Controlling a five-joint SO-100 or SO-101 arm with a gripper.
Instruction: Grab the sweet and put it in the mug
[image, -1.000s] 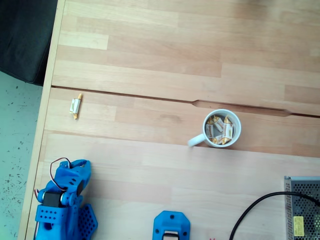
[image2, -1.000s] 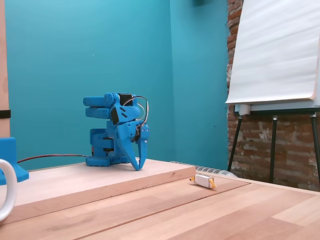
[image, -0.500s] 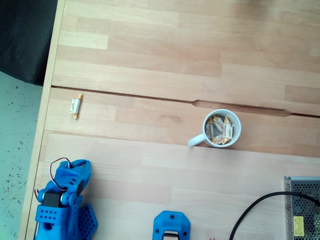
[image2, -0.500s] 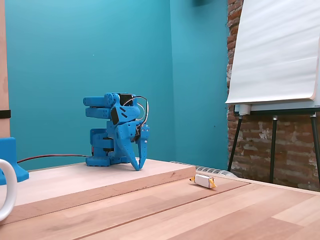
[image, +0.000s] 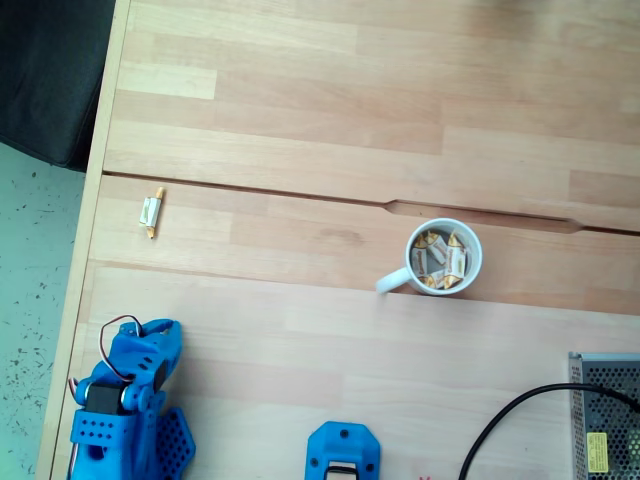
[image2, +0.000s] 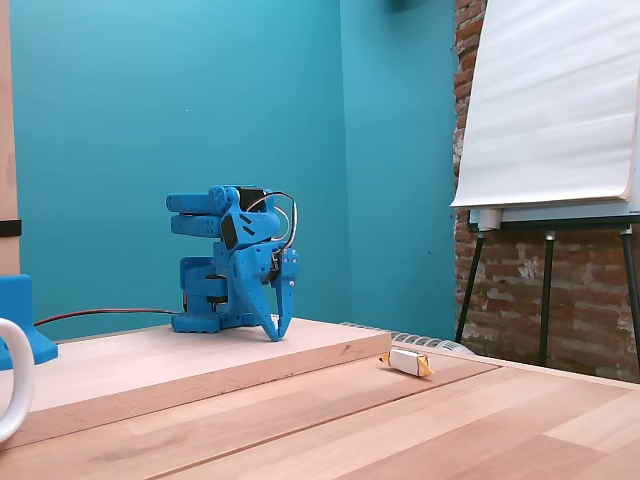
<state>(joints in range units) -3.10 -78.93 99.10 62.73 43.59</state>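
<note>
So, the blue 3D-printed arm is seen folded up at about 7 o'clock on the pale wooden surface (image: 330, 130) in the top-down fixed view. Its end effector (image2: 277, 333) is pointed down at the board, fingers together. One small white-wrapped sweet with orange twisted ends (image: 151, 212) is left lying at 10 o'clock, well apart from the round white ceramic mug (image: 473, 243), where several identical sweets are seen.

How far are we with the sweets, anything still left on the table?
Done: several wrapped sweets already lie inside the mug. In hand: nothing; the gripper hangs folded at the arm's base with its tips together near the board, holding no sweet. Left: one sweet lies on the table near its left edge in the top-down fixed view, far from the mug, yet to be fetched.
</note>
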